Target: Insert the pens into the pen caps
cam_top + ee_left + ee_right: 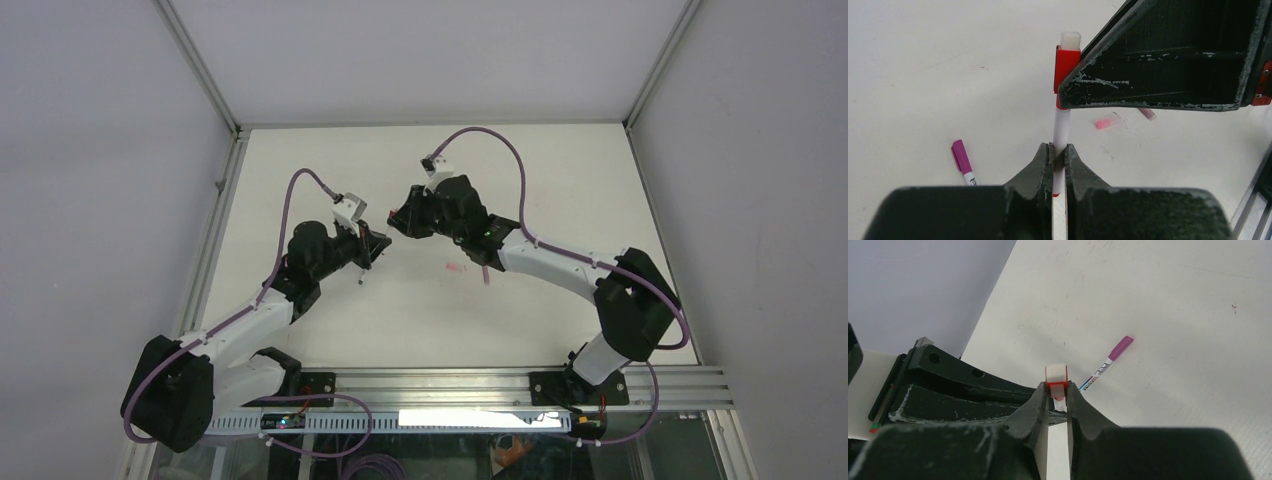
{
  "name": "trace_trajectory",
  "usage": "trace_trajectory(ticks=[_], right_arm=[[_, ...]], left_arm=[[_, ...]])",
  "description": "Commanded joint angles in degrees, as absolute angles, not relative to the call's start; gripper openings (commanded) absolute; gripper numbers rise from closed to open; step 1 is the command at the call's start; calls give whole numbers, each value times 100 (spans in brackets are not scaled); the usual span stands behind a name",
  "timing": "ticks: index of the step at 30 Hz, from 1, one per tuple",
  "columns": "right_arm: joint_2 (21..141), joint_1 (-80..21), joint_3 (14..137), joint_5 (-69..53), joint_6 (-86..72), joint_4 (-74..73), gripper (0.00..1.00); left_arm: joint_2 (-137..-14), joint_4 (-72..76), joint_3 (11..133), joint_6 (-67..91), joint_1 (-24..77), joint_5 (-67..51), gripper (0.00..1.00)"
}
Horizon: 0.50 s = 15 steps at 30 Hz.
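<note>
My left gripper [1058, 148] is shut on the white barrel of a pen [1061, 125] with a red end. That end runs into a red pen cap [1066, 70] with a white top. My right gripper [1056, 390] is shut on this cap [1056, 381], and one of its black fingers [1168, 60] hides part of the joint. In the top view the left gripper [378, 243] and the right gripper [398, 220] meet tip to tip above the middle of the table. A magenta-ended pen [962, 159] and a pink cap [1107, 121] lie loose on the table.
The magenta pen [1108, 361] lies beyond the held cap in the right wrist view. The pink cap [456, 268] and a darker small piece [487, 275] lie under the right forearm. The white table [560, 180] has metal rails along its left and near edges.
</note>
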State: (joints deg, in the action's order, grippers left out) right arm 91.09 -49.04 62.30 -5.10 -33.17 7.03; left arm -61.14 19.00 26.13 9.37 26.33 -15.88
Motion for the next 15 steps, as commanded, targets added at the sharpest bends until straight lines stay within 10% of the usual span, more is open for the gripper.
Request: trace_trajectory(ticks=[1,15], right_arm=[[9483,-5672,5796,-1971,-3564,-1055,0],[9532,-5730,5801,-1941,-3441,-1067,0]], left_arm=[[-5960,4374,3709,787,2566,-547,0],[-6207,4246,3982,621,2602,-1164,0]])
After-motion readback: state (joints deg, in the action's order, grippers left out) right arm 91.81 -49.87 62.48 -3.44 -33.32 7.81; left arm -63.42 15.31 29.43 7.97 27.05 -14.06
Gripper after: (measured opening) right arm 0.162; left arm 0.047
